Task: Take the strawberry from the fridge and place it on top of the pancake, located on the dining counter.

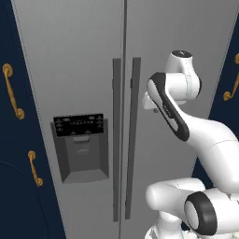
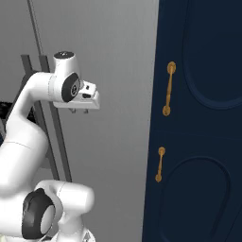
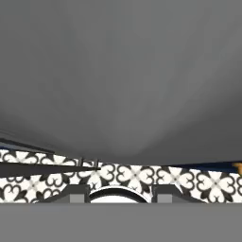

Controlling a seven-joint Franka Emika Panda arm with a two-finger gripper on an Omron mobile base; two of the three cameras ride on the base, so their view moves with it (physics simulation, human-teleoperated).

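The tall grey 2-door fridge (image 1: 93, 70) stands closed directly ahead of the robot, its 2 long dark vertical handles (image 1: 125, 140) meeting at the centre seam. A black-panelled dispenser recess (image 1: 80, 147) sits in the door left of the handles. Navy cabinets with gold handles (image 2: 168, 89) flank the fridge on both sides.

The white arm holds its 2-finger end effector (image 2: 79, 111) just in front of the door right of the handles, pointing downward and touching nothing. It grips nothing. Its fingers are too small in the right base view to judge the opening; I cannot tell how far apart they stand. The hand view looks down the grey door face to a black-and-white patterned tile floor (image 3: 137, 177).

The strawberry is presumably behind the closed doors. Judged by type, it will be light, soft and easily bruised, with a dimpled, seed-dotted skin. Grasp it gently across its widest part with minimal force.
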